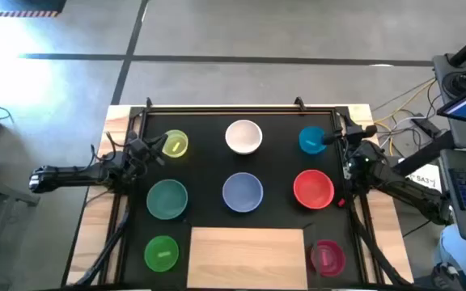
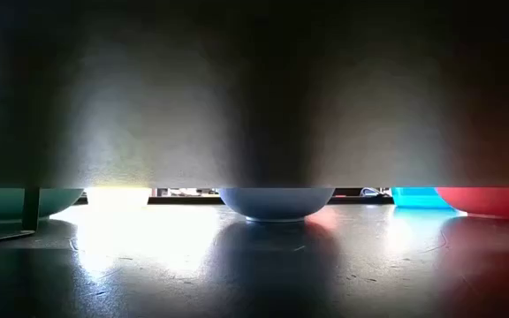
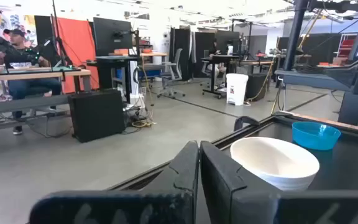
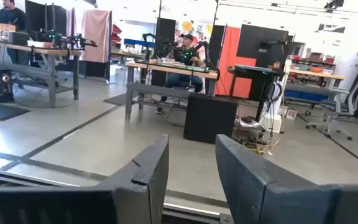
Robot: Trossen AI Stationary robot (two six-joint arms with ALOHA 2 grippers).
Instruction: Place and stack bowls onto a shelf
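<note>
Eight bowls rest base-down on the black mat (image 1: 281,162): yellow (image 1: 174,144), white (image 1: 243,136) and cyan (image 1: 311,140) in the far row; teal (image 1: 167,199), pale blue (image 1: 243,191) and red (image 1: 313,188) in the middle row; green (image 1: 162,252) and magenta (image 1: 327,256) at the near corners. The pale wood shelf (image 1: 247,257) lies flat between those two. My left gripper (image 1: 152,146) hovers just left of the yellow bowl, shut and empty (image 3: 199,163). My right gripper (image 1: 342,136) is just right of the cyan bowl, open and empty (image 4: 191,163).
A thin black frame (image 1: 217,107) borders the mat, with wooden table strips (image 1: 95,226) outside it. In the low view a broad dark panel (image 2: 254,88) fills the upper part, and the pale blue bowl (image 2: 275,201) shows under it. People sit at desks beyond the table (image 4: 188,50).
</note>
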